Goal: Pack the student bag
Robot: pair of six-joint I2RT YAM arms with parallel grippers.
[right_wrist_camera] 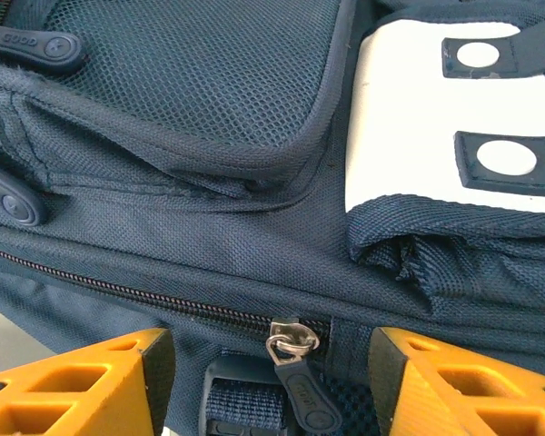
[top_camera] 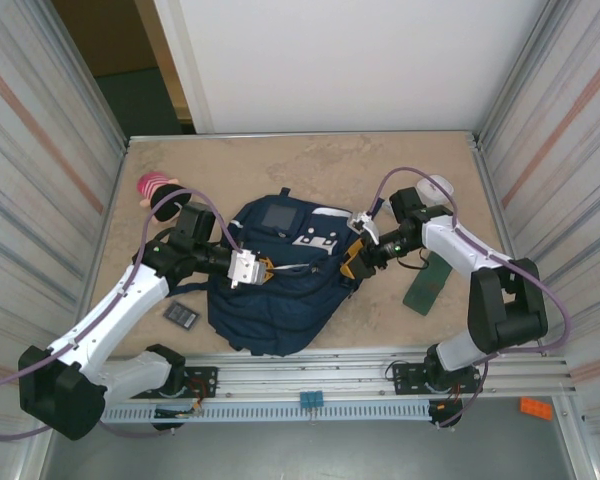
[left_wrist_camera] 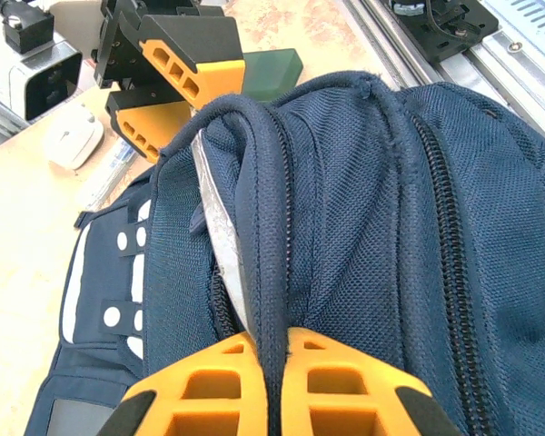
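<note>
Student bag (top_camera: 280, 310): navy, lying flat in the middle of the table (top_camera: 310, 165), front face up. Its lower end reaches the near edge. A white patch (right_wrist_camera: 418, 118) on the front carries dark buckle tabs (right_wrist_camera: 504, 156) with round white spots. A small squarish panel sits beyond it, toward the far edge.

Left gripper (left_wrist_camera: 272, 350): on the bag's left half, fingers together, clamped on a raised ridge of piped navy fabric. The ridge runs up and away from the pads. A pale grey strip shows in the fold beside it, and a dark zip track (left_wrist_camera: 445, 227) runs along the cloth on the other side.

Right gripper (right_wrist_camera: 271, 381): at the bag's right side, low against the fabric, orange fingers apart. A metal zip pull (right_wrist_camera: 292, 343) with a dark rubber tab sits between them. Neither finger touches it, as far as I can make out. Nothing is held.

Around the bag:
- A dark green flat thing (top_camera: 427, 285) lies toward the right edge, clear of the bag, under the right arm's reach.
- A small dark flat thing (top_camera: 180, 314) lies just beside the bag's lower left side, close to the near edge.
- A pink striped soft thing (top_camera: 155, 186) lies near the left edge, toward the far-left corner, just beyond the left arm's wrist.
- A pale rounded thing (top_camera: 435, 188) lies toward the far-right corner, behind the right arm. I can't tell what it is.
- A small orange piece (top_camera: 535, 407) lies off the table, past the near-right corner.
</note>
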